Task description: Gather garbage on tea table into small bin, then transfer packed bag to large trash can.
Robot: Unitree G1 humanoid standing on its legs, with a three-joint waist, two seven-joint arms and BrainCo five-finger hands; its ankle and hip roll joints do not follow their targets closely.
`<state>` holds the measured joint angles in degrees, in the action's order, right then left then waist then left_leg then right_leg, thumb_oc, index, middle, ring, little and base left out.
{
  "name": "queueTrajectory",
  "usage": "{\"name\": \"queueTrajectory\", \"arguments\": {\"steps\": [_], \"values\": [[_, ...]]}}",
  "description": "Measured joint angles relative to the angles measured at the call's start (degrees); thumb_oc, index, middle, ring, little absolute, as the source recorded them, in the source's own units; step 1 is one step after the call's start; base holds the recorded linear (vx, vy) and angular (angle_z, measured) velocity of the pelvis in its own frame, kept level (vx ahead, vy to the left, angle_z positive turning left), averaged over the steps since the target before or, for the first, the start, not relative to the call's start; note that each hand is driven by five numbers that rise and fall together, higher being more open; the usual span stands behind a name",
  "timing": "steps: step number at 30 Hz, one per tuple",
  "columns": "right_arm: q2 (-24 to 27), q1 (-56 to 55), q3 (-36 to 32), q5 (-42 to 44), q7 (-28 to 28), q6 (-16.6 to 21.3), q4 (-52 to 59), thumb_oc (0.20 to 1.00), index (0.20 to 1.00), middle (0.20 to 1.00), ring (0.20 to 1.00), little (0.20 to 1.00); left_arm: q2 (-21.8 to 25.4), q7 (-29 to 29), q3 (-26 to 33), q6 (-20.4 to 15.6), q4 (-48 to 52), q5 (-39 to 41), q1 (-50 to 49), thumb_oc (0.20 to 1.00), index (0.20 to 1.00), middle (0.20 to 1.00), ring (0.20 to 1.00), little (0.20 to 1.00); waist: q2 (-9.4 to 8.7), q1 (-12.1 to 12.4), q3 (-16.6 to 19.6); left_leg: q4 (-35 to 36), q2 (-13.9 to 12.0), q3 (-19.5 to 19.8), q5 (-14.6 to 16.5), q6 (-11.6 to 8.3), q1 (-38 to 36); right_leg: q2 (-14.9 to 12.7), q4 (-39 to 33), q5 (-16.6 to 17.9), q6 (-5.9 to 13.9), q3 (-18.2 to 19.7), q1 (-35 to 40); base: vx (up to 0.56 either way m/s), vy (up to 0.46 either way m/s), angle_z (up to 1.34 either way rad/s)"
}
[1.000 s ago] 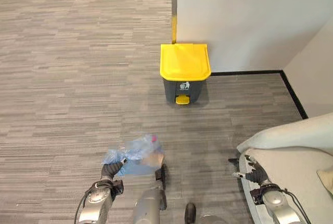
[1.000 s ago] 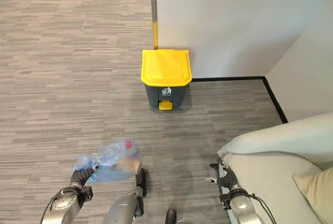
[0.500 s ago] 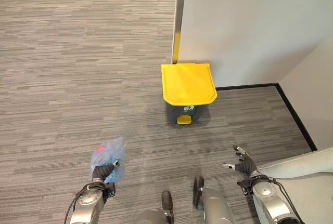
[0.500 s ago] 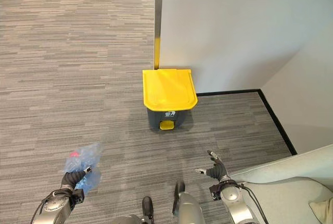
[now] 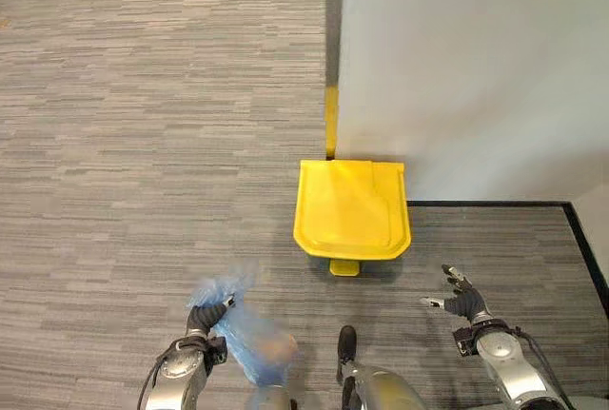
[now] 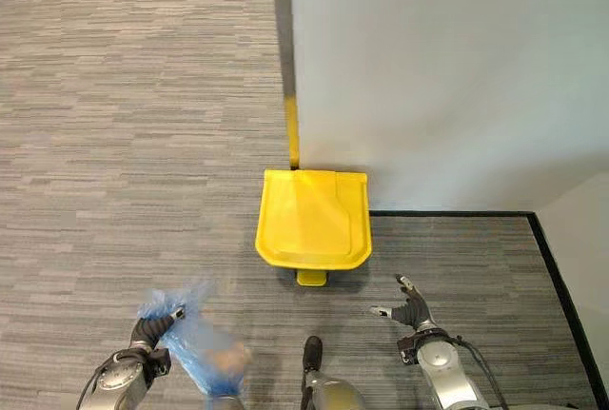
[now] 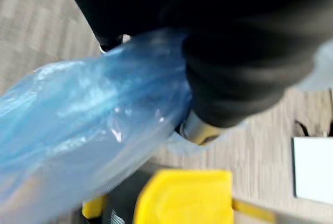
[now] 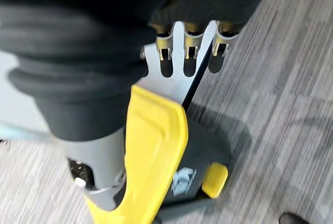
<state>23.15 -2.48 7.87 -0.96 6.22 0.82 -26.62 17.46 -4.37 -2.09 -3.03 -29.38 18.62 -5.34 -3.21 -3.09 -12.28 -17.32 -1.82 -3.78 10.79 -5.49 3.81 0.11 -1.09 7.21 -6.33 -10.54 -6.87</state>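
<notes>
In the left eye view, a pedal trash can (image 5: 352,210) with a yellow lid stood on grey striped carpet (image 5: 143,144) just right of centre, its back close to the corner of a white wall (image 5: 476,68), a yellow foot pedal (image 5: 344,267) poking out at its 6 o'clock side. A yellow strip (image 5: 330,120) ran up the wall's edge at the can's 12 o'clock. At about 7 o'clock from the can, the left hand (image 5: 205,318) was clenched around the gathered neck of a blue translucent garbage bag (image 5: 249,351), whose bulk hung to the hand's 4 o'clock, well apart from the can. At the can's 4 o'clock the right hand (image 5: 461,300) hovered over the carpet with fingers spread and relaxed, holding nothing. A black baseboard (image 5: 495,205) lined the foot of the wall at the can's 3 o'clock. The right eye view gave the same layout: the bag (image 6: 202,348) in the left hand (image 6: 152,329) at lower left, the lid (image 6: 312,229) closed, the right hand (image 6: 411,308) loose at lower right. In the left wrist view, the blue bag (image 7: 78,125) streamed out from under the dark ribbed cover (image 7: 244,68), and the can's yellow lid (image 7: 182,198) lay beyond it. In the right wrist view, the straight silver fingers (image 8: 184,52) reached past the dark cover, and beyond them stood the can (image 8: 200,156) with its dark body and yellow pedal (image 8: 214,180).
</notes>
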Motion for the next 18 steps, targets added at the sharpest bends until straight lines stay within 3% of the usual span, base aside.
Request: {"name": "queueTrajectory", "arguments": {"steps": [3, 8, 11, 12, 16, 18], "values": [[0.0, -0.4, 0.1, 0.1, 0.0, 0.0, -0.1, 1.000, 1.000, 1.000, 1.000, 1.000, 0.1, 0.0, 0.0, 0.0, 0.0, 0.0, 1.1, 0.200, 0.200, 0.200, 0.200, 0.200, -1.12, -0.6, -0.4, 7.9, -0.2, 0.0, -1.2, -0.32, 2.1, 0.1, -2.2, -0.2, 0.40, 0.2, 2.9, 0.06, 0.041, -0.10], [-0.3, -1.3, 0.2, 1.0, 0.6, -0.2, -2.8, 1.000, 1.000, 1.000, 1.000, 1.000, 0.2, 0.0, 0.0, -0.1, -0.1, 0.0, 1.2, 0.200, 0.200, 0.200, 0.200, 0.200, -1.21, -0.7, -0.3, 11.1, -1.5, -0.6, -8.3, 0.34, 6.2, 0.9, -3.5, -1.2, 2.20, 0.1, 4.8, 0.06, 0.090, -0.06], [-0.3, -2.2, -0.1, 1.0, 0.6, -0.1, -3.6, 1.000, 1.000, 1.000, 1.000, 1.000, 0.1, 0.2, 0.0, -0.1, -0.1, 0.0, -1.0, 0.200, 0.200, 0.200, 0.200, 0.200, 0.78, -0.7, 0.4, 15.8, -2.1, -1.6, -11.4, 1.49, 1.1, 2.0, -3.5, -1.0, 3.31, 1.3, 5.1, 0.07, 0.096, -0.21], [-0.3, -2.6, -0.1, 1.0, 0.6, -0.1, -3.7, 1.000, 1.000, 1.000, 1.000, 1.000, 0.0, 0.4, 0.0, -0.1, 0.0, 0.0, -1.1, 0.200, 0.200, 0.200, 0.200, 0.200, 1.37, -1.0, 0.6, 18.0, -2.1, -1.6, -14.8, 2.01, -0.1, 2.0, -3.5, -1.0, 4.03, 1.3, 5.2, 0.06, 0.101, -0.04], [-1.8, -3.7, 0.0, 1.0, 0.4, -0.2, -5.7, 1.000, 1.000, 1.000, 1.000, 1.000, 0.6, 0.6, 0.1, 0.0, 0.0, 0.0, -1.6, 0.200, 0.200, 0.200, 0.200, 0.200, 1.31, -0.7, 0.9, 21.3, 1.2, -3.9, -15.5, 4.08, -2.5, -1.3, -3.3, -1.1, 7.19, 3.1, 5.4, 0.07, 0.115, -0.17], [-2.0, -4.0, 0.0, 1.1, 0.4, -0.2, -5.7, 1.000, 1.000, 1.000, 1.000, 1.000, 1.1, 0.6, 0.1, 0.0, 0.0, 0.0, -2.5, 0.200, 0.200, 0.200, 0.200, 0.200, 1.23, -0.6, 1.0, 21.9, 1.9, -5.3, -15.3, 4.57, -3.3, -1.9, -3.3, -1.2, 7.49, 4.5, 4.8, 0.07, 0.088, -0.31]]}}
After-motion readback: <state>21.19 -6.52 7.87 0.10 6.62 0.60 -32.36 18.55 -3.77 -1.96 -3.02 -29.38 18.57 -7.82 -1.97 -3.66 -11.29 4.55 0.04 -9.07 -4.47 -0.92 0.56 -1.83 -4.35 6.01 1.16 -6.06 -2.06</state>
